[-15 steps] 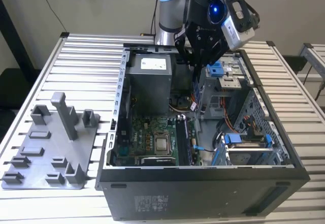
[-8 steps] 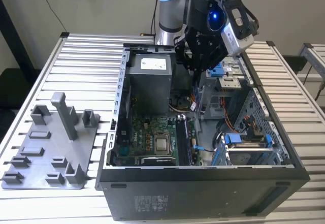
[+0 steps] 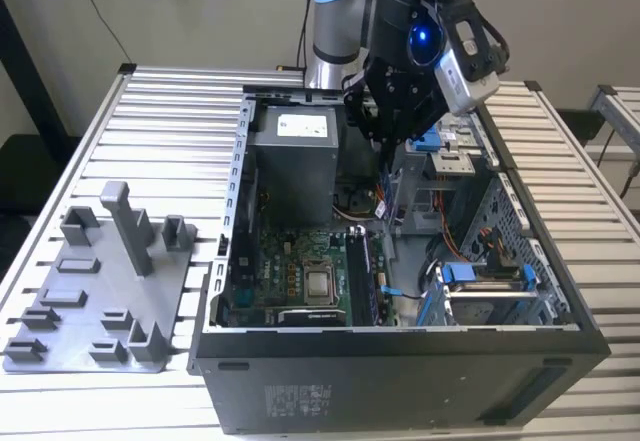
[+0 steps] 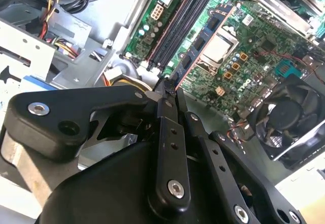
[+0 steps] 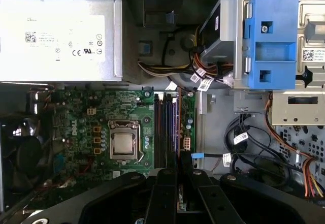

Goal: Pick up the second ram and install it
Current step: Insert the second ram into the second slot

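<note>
From my station, the black two-fingered hand (image 4: 166, 89) is closed on the second ram (image 4: 203, 43), a slim dark blue-black memory stick with black chips. The fingers are pressed against its flat sides at one end. In both wrist views the stick juts out past the fingertips. In the first wrist view I see it edge-on (image 5: 179, 117) as a thin line running alongside the long black memory slots (image 5: 165, 127) of the green motherboard (image 5: 81, 112). I cannot tell whether its far edge touches a slot.

In the exterior view the hand (image 3: 390, 139) hangs inside the open black computer case (image 3: 400, 381), toward one o'clock from the square silver processor socket (image 3: 320, 283). The grey metal power supply box (image 3: 295, 161) stands just beside the hand at nine o'clock. A blue plastic drive bracket (image 3: 428, 141) sits close at three o'clock. The grey plastic holder tray (image 3: 90, 301) lies right beside the case on the slatted metal bench (image 3: 170, 111), toward nine o'clock.
</note>
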`<action>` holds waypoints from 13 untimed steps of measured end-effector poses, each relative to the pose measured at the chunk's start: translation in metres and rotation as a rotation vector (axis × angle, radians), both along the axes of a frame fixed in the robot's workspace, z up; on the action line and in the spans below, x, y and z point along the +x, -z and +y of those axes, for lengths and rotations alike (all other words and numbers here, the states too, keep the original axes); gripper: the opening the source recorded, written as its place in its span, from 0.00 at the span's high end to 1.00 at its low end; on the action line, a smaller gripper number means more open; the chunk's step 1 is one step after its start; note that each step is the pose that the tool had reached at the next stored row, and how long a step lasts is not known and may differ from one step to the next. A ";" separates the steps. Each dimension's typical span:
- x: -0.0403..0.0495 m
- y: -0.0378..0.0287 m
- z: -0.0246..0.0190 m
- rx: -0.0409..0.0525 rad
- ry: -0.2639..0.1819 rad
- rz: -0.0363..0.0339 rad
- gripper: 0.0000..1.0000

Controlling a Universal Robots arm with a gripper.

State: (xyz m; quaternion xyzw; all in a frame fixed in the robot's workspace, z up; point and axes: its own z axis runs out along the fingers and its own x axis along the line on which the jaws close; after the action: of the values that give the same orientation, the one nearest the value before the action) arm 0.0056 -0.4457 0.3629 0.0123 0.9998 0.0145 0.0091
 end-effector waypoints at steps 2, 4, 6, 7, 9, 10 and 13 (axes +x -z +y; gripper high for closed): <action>0.0000 0.0011 -0.0001 0.0005 0.000 -0.0002 0.86; 0.0000 0.0027 -0.0002 0.0000 0.000 0.0000 0.86; 0.0000 0.0047 -0.0008 0.0000 0.000 0.0000 0.86; 0.0000 0.0057 -0.0011 0.0000 0.000 0.0000 0.86; 0.0000 0.0075 -0.0012 0.0000 0.000 0.0000 0.86; 0.0000 0.0082 -0.0012 0.0000 0.000 0.0000 0.86; 0.0000 0.0116 -0.0012 0.0000 0.000 -0.0005 0.86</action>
State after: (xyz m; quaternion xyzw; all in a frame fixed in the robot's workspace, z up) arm 0.0056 -0.4469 0.3513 0.0123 0.9998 0.0145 0.0093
